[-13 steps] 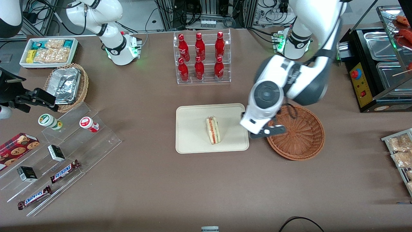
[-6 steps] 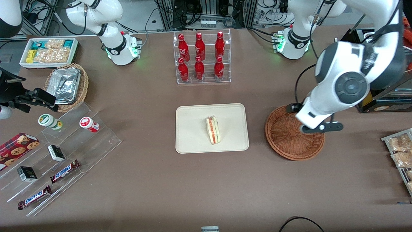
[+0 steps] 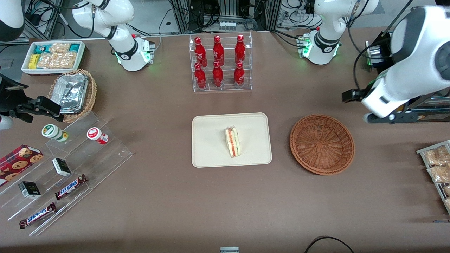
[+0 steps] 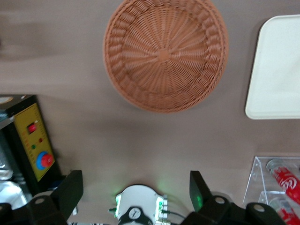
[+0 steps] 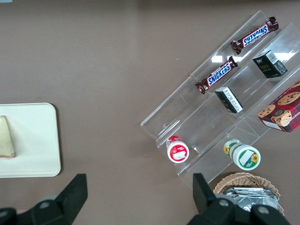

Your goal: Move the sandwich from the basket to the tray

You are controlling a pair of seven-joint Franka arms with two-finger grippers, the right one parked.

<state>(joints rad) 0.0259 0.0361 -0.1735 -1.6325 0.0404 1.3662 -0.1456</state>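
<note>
The sandwich (image 3: 232, 142) lies on its side in the middle of the cream tray (image 3: 211, 154), its striped cut edge showing; the right wrist view catches its pale corner (image 5: 5, 138) on the tray (image 5: 37, 140). The reddish-brown basket (image 3: 322, 144) sits empty beside the tray, toward the working arm's end. My gripper (image 3: 386, 118) hangs high above the table near the black machine, well clear of the basket. In the left wrist view the gripper (image 4: 134, 187) is open with nothing between its fingers (image 4: 70, 190), looking down on the basket (image 4: 165, 54) and a tray corner (image 4: 276, 79).
A clear rack of red bottles (image 3: 219, 63) stands farther from the camera than the tray. A black heating machine (image 3: 397, 88) and bagged snacks (image 3: 437, 165) sit at the working arm's end. A tiered acrylic stand (image 3: 63, 165), a foil-filled basket (image 3: 72, 94) and a white snack box (image 3: 52, 56) fill the parked arm's end.
The gripper has drawn away from the tray's edge, passed over the basket and risen toward the working arm's end. The sandwich has stayed put on the tray.
</note>
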